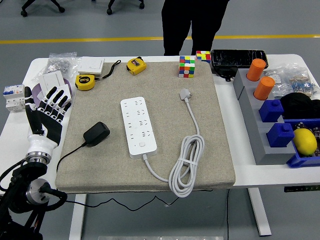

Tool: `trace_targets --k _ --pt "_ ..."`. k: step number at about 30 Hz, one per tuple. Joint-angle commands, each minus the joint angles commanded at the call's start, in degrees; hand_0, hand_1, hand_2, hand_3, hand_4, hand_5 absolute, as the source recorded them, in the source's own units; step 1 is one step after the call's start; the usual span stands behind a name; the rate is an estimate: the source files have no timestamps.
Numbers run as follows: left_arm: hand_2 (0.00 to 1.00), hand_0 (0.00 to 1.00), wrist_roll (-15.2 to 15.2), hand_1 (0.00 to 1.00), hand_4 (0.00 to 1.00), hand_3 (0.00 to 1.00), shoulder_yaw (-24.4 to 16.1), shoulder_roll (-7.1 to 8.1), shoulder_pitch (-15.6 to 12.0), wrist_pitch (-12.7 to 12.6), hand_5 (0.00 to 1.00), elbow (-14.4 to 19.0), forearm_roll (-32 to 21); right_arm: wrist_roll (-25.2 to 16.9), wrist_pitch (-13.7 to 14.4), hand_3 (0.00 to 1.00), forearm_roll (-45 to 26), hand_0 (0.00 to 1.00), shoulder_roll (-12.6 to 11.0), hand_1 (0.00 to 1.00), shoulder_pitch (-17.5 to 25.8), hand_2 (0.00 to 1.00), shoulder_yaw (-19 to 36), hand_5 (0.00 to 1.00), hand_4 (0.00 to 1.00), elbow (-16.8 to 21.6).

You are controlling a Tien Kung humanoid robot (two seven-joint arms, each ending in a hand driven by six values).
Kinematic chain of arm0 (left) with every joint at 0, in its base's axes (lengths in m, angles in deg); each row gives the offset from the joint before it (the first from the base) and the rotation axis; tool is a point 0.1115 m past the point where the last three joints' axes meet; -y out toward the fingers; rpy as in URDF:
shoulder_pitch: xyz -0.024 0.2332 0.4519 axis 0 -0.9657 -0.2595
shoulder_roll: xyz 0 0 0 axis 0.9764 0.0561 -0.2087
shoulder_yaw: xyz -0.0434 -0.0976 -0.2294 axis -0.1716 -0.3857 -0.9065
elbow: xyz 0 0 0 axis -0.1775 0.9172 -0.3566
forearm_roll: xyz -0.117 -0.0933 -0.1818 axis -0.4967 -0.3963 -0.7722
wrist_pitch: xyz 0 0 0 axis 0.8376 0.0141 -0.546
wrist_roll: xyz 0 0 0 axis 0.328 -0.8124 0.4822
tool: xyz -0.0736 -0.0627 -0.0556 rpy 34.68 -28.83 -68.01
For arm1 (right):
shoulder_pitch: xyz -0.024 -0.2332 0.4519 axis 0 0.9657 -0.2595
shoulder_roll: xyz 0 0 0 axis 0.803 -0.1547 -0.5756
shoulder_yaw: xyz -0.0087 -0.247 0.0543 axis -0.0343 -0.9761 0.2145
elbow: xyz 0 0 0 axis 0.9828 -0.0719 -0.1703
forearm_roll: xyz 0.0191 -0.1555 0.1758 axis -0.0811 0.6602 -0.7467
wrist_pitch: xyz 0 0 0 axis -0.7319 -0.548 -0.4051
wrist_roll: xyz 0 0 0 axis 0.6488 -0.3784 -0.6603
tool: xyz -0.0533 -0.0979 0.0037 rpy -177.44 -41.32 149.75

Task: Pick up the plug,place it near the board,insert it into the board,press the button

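Observation:
A black plug adapter (pixel 96 134) lies on the grey mat, left of the white power strip (pixel 137 126), with its thin black cable trailing off to the lower left. The strip has several sockets and a button near its near end (pixel 142 145). Its white cord coils at the right and ends in a white plug (pixel 185 93) at the far side. My left hand (pixel 48 109) is raised at the table's left edge with its fingers spread, holding nothing, well to the left of the black plug. The right arm is out of sight.
A person in black (pixel 192 25) stands at the far side, hands off the table. Two yellow tape measures (pixel 85 82), a purple plate (pixel 37 97) with white sockets, cubes (pixel 186 66), and bins (pixel 270 110) with orange and blue pieces at the right.

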Motion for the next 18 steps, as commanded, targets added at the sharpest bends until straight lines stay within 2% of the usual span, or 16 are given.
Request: trace_targets --k 2,3,8,9,14,15,18 --pt "0.778 0.818 0.1 0.822 0.998 0.756 -1.1 0.0 -0.7 0.1 0.998 0.3 -0.1 0.1 0.0 0.79 0.4 0.86 0.0 0.767 0.0 0.758 0.0 0.858 0.998 0.0" --pt "0.761 0.786 0.1 0.798 0.998 0.748 -1.5 0.0 -0.9 0.1 0.998 0.4 0.0 0.1 -0.1 0.79 0.5 0.86 0.0 0.767 0.0 0.758 0.0 0.86 0.998 0.0" --pt "0.761 0.786 0.1 0.798 0.998 0.748 -2.6 0.0 -1.9 -0.1 0.998 1.0 1.0 0.1 -0.2 0.79 1.4 0.86 0.2 0.767 0.4 0.758 0.0 0.86 0.998 0.0" --pt "0.717 0.748 0.2 0.757 0.998 0.727 -2.9 0.0 -2.1 -0.1 0.998 1.1 1.4 0.2 -0.2 0.79 1.8 0.86 0.3 0.767 0.5 0.758 0.2 0.858 0.998 0.0" --pt "0.717 0.748 0.3 0.757 0.998 0.727 -3.9 0.0 -2.5 -0.3 0.998 1.3 2.3 0.2 -0.3 0.79 2.5 0.86 0.9 0.767 0.9 0.758 0.6 0.858 0.998 0.0" --pt "0.601 0.707 0.3 0.654 0.998 0.649 -3.9 0.0 -2.5 -0.3 0.998 1.3 2.4 0.2 -0.3 0.79 2.6 0.86 1.0 0.767 0.9 0.758 0.7 0.859 0.998 0.0" --pt "0.601 0.707 0.5 0.654 0.998 0.649 -4.2 0.0 -2.6 -0.1 0.998 1.5 3.2 0.1 -0.2 0.79 2.5 0.86 1.1 0.767 1.1 0.758 0.5 0.859 0.998 0.0"
